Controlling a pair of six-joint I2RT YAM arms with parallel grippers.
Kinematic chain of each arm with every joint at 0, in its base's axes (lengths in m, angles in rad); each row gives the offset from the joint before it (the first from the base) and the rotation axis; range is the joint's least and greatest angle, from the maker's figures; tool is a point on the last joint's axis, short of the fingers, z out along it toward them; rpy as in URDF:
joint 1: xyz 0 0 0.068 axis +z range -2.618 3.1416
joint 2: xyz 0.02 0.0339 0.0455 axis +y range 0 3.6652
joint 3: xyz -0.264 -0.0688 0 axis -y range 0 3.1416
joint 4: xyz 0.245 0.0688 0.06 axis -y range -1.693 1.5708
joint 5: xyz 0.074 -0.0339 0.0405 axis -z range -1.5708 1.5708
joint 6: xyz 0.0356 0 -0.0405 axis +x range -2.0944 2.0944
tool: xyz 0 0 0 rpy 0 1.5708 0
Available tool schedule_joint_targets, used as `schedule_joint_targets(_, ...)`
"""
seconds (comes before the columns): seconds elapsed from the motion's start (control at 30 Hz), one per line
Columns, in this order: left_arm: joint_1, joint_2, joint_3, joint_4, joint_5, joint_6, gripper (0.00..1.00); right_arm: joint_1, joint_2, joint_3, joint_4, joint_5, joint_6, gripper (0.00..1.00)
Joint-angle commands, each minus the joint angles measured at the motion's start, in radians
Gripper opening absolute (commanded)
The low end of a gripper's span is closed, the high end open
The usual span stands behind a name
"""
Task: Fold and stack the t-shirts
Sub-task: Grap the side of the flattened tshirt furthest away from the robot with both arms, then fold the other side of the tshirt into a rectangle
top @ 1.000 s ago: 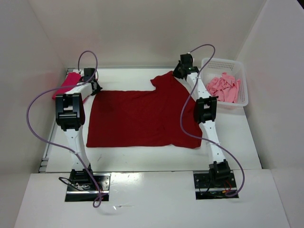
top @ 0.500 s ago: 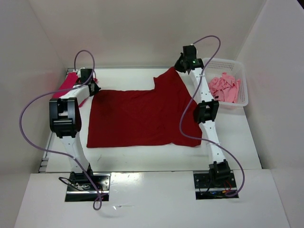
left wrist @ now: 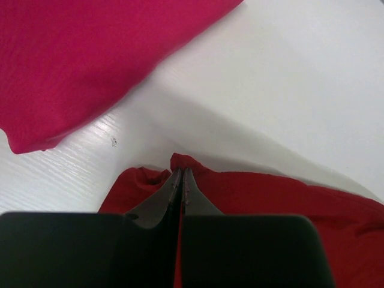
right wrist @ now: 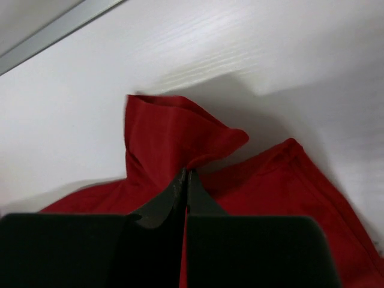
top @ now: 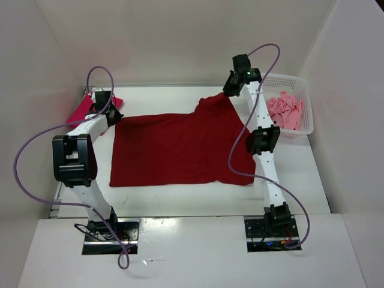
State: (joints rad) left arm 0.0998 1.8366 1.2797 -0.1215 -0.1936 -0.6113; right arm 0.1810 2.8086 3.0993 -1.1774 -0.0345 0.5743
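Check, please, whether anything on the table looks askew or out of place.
The dark red t-shirt lies mostly flat, but its far right corner is bunched up where the right gripper pinches it. The light pink t-shirt sits crumpled in the basket. Nothing looks damaged.

Top view overlooks the whole table [top: 180,195]; wrist views closely face far corners of the dark red shirt [top: 174,150].

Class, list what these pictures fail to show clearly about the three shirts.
1. Magenta shirt: top view, left arm covers part; left wrist view, frame edge cuts it off.
2. Pink shirt: top view, crumpled in the basket, too small to read.
3. Dark red shirt: top view, right arm covers its right edge.
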Motion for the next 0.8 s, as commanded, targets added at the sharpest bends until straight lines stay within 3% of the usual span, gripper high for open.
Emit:
schedule_joint_targets(0.0, 0.014, -0.065, -0.023, 0.046, 0.014, -0.019, 0.00, 0.008, -0.133, 0.004, -0.094, 0.016, -0.024, 0.01)
schedule_joint_targets(0.43, 0.014, -0.083, -0.014, 0.037, 0.042, -0.019, 0.00, 0.103, -0.199, -0.082, -0.123, 0.114, -0.033, 0.01)
schedule_joint_targets(0.6, 0.014, -0.092, -0.014, 0.037, 0.052, -0.019, 0.00, 0.117, -0.300, -0.151, -0.130, 0.133, -0.021, 0.01)
schedule_joint_targets(0.67, 0.014, -0.092, -0.014, 0.037, 0.052, -0.019, 0.00, 0.136, -0.435, -0.507, 0.012, 0.226, -0.040, 0.01)
schedule_joint_targets(0.7, 0.014, -0.082, -0.014, 0.037, 0.052, -0.019, 0.00, 0.109, -0.552, -0.732, 0.312, 0.099, -0.040, 0.01)
schedule_joint_targets(0.73, 0.014, -0.082, -0.014, 0.037, 0.052, -0.019, 0.00, 0.079, -0.892, -1.296, 0.587, 0.052, -0.019, 0.01)
schedule_joint_targets(0.77, 0.014, -0.082, -0.014, 0.037, 0.052, -0.019, 0.00, 0.040, -0.997, -1.470, 0.789, 0.004, 0.013, 0.05)
